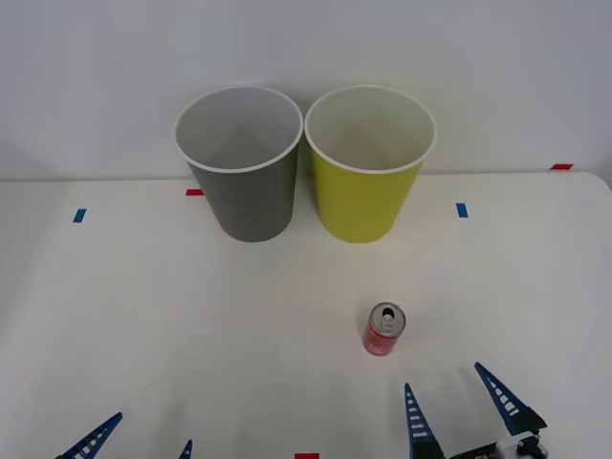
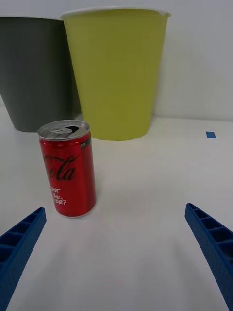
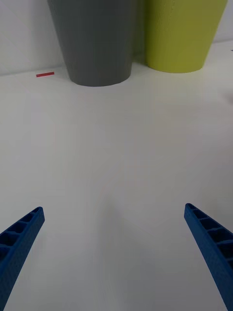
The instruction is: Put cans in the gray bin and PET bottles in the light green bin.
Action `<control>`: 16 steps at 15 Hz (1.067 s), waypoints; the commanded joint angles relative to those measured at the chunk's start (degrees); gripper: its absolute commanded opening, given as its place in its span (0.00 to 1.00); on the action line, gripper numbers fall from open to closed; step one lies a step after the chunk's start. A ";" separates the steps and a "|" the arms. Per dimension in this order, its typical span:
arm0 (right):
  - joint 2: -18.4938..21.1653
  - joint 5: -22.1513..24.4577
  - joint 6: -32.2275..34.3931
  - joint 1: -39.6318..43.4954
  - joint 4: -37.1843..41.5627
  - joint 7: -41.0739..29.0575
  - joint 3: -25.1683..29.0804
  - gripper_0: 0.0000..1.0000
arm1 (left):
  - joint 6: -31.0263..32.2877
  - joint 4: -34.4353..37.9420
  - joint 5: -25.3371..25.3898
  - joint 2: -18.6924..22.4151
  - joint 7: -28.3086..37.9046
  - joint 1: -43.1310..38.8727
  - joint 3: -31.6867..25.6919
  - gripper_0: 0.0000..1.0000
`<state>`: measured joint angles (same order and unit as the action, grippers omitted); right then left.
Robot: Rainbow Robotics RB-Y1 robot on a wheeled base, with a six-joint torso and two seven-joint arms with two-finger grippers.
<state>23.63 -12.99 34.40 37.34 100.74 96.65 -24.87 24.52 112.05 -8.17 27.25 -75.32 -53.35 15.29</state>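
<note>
Since nothing's been picked up yet, the whole white surface (image 1: 124, 316) is basically laid out like a starting position, with the two big things at the back and the small stuff up front. The gray bin (image 1: 241, 163) and the light green bin (image 1: 368, 163) stand upright side by side around 12 o'clock, rims just about touching, both open-topped and looking empty inside, which makes sense if they're meant as drop targets you come at from above. The right gripper (image 1: 457, 406) sits down at about 5 o'clock with its blue fingers spread wide, holding nothing, and in the right wrist view the can stands ahead of the gap but off toward one finger, so I'd guess it needs a bit of sideways lining up before closing. The left gripper (image 1: 139, 435) is parked at about 7 o'clock, also released and empty, with bare surface ahead of it, probably just waiting. The can (image 1: 384, 330) itself is a small red one, upright, silver top with the tab opening visible, standing at roughly 4 o'clock from the middle, nearer the green bin than the gray one even though gray is where it belongs. Smallest bits: blue and red tape marks (image 1: 462, 209) dotted around the surface, presumably layout markers.
</note>
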 commanded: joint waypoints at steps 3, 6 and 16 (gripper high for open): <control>-0.43 -0.01 -1.44 -6.14 -2.39 -0.15 -1.41 1.00 | 0.00 0.01 0.00 0.00 0.00 0.00 0.00 1.00; -0.87 -0.10 -3.72 -8.25 -2.39 -0.23 -2.20 1.00 | 0.00 0.01 0.00 0.00 0.00 0.00 0.00 1.00; -1.92 -0.98 -9.96 -13.96 -2.39 -0.76 -3.69 1.00 | 0.00 0.01 0.00 0.00 0.00 0.00 0.00 1.00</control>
<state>21.91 -13.92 25.28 23.93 98.34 95.95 -28.46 24.52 112.06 -8.17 27.25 -75.32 -53.35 15.29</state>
